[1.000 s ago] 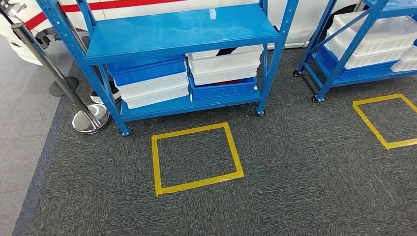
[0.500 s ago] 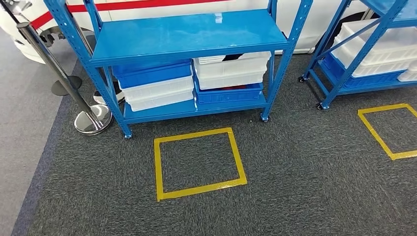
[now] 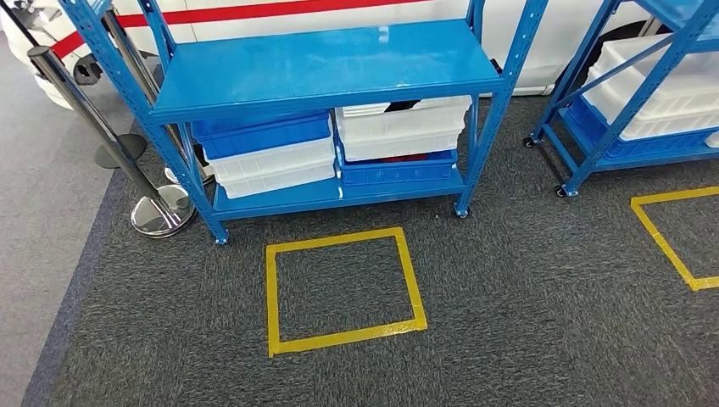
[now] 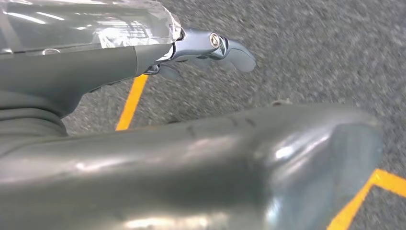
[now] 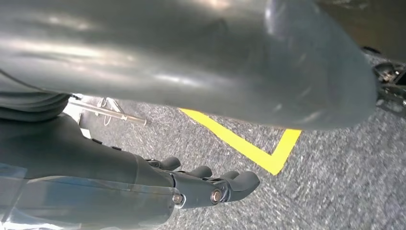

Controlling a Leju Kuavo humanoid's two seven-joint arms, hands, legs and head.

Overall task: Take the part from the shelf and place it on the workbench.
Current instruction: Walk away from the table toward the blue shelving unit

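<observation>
We are looking down at the blue shelf (image 3: 326, 64), filling the upper middle of the head view, and we are judging the task as barely begun. The top deck is lying bare and glossy; under it, on the lower deck, white bins (image 3: 398, 127) and blue bins (image 3: 263, 134) are sitting stacked in two piles, side by side. We are not making out the part itself: it may be lying inside one of those bins, but nothing loose is showing, so we cannot say which.

On the carpet just below the shelf, a yellow square (image 3: 343, 288) of tape is marking a standing spot at centre frame. A second shelf (image 3: 653, 93) is poking in at the upper right, with another taped outline beneath it. A chrome post (image 3: 157, 203) is standing at the left.

Now the hands. The left hand (image 4: 210, 48) is hanging over the carpet near a yellow line, fingers loosely extended with nothing in them. The right hand (image 5: 210, 187) is doing likewise, fingers gently curled but apart, gripping nothing, a yellow corner just beyond it.

So, as we are reading it: no reach started, no part picked. Stepping up, finding the part, lifting it and carrying it to the workbench are all left to do. No workbench is showing here.
</observation>
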